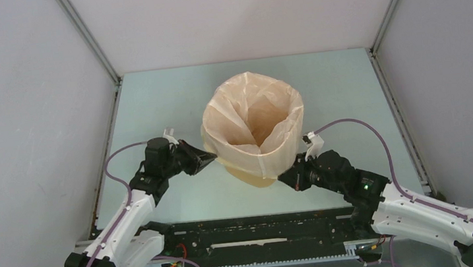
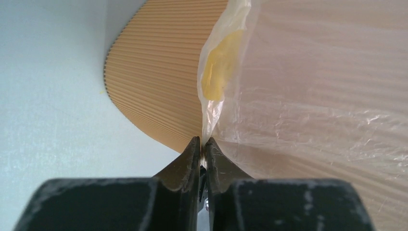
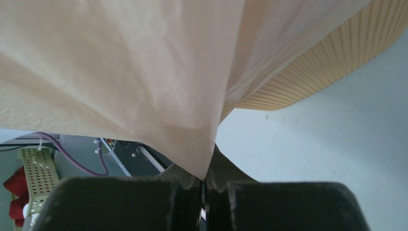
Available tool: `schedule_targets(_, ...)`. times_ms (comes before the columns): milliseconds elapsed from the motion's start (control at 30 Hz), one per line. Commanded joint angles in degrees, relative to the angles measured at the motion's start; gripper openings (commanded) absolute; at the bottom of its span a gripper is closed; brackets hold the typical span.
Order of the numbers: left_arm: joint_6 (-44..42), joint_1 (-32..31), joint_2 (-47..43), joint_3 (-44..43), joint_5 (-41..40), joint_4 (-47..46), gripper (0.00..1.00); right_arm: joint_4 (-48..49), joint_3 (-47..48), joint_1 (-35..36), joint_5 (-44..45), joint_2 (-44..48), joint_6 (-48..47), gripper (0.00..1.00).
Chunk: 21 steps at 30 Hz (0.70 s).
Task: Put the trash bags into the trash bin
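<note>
My left claw [image 2: 202, 142] and right claw [image 3: 205, 169] each pinch the trash bag [image 1: 259, 152] tight, so I should pull it down slowly and evenly over the trash bin [image 2: 154, 82] ahead.

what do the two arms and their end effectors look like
Both the left arm and right arm have white shells over black joints, each trailed by a looping mauve cable. A green light glows on the right arm. The left end effector and right end effector are black, scuffed pale at the edges, with fingers tapering to narrow tips.
</note>
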State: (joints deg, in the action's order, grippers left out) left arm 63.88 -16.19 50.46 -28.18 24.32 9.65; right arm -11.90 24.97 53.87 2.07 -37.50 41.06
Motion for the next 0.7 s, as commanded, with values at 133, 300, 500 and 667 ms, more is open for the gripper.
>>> schedule_targets(133, 0.0, -1.1, -0.1, 1.5, 1.4, -3.0, 0.16, -13.7, 6.5, -3.6, -0.3, 6.5, -1.1, 0.35)
schedule_targets(300, -0.2, -1.3, -1.7, 1.0, 1.6, -1.8, 0.29, -29.3, 19.7, -5.2, 4.2, 10.0, -5.5, 0.62)
schedule_targets(500, 0.9, -3.2, 0.2, 1.0, 1.6, -3.0, 0.3, -37.5, 41.5, -6.3, 6.7, -2.4, -15.0, 0.72)
schedule_targets(667, 3.8, -7.3, 3.2, 1.0, 0.8, -7.5, 0.29, -38.9, 60.6, -6.4, 7.1, -19.2, -21.7, 0.76)
